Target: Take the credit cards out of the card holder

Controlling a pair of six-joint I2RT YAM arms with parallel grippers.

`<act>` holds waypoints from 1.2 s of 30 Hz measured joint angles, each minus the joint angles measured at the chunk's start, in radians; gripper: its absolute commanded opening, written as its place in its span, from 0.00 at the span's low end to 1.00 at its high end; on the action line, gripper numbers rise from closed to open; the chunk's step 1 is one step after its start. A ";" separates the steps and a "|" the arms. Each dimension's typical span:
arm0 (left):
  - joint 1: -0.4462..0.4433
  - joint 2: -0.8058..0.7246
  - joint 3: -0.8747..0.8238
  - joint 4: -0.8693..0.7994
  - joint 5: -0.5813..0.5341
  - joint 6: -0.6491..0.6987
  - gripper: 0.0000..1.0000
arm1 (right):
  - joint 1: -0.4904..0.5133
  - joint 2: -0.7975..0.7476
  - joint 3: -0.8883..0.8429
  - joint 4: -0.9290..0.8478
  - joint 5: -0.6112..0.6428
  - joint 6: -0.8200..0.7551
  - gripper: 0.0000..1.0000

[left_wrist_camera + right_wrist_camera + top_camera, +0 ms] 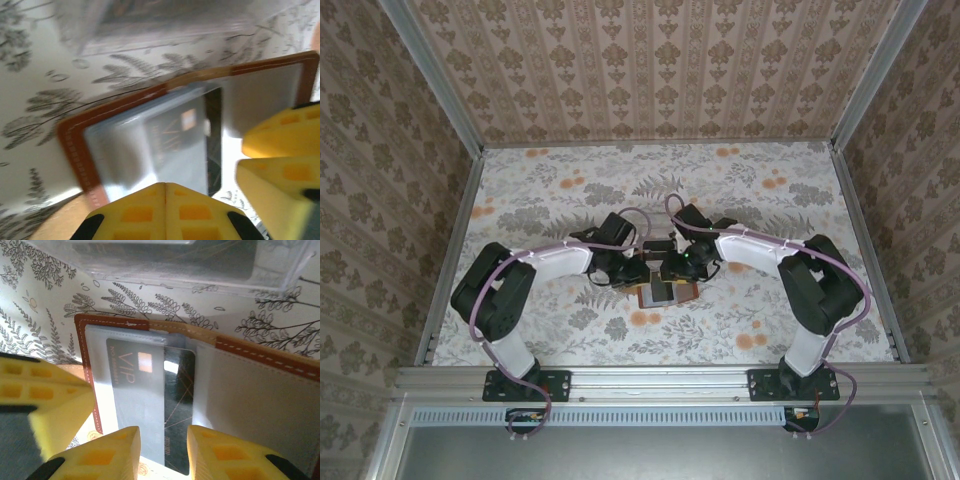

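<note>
Top external view: a flower-patterned table (570,180) is seen, over which the left arm (545,265) and the right arm (765,250) are bent inward so that both meet at the card holder (665,293). The holder is laid open and flat near the table's middle. In the right wrist view a clear tray (190,265) is seen just beyond it.

One of the credit cards (145,390), grey with a dark strip, is lodged in the see-through pocket of the holder's left panel. Its long axis appears to be pointed straight at the right tool (163,432), and its near end is poked out between that tool's parted fingers (115,455), which are not yet closed on it.

The left tool (165,186) is clenched, pads together, at the holder's outer edge. Whether a flap is pinched there cannot be told.

The right arm is judged the better placed for the pull, along the card's length and away from the pocket.
</note>
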 measured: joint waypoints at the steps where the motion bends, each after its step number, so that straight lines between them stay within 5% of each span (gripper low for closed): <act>1: -0.006 0.000 0.008 0.001 0.000 0.000 0.08 | -0.003 0.002 0.002 -0.001 -0.001 -0.003 0.33; 17: -0.018 0.062 0.016 -0.028 -0.011 0.018 0.08 | -0.011 0.080 0.024 0.006 -0.036 -0.044 0.31; 36: -0.020 0.063 0.051 -0.121 -0.060 0.071 0.07 | -0.045 0.006 -0.074 0.126 -0.165 -0.004 0.17</act>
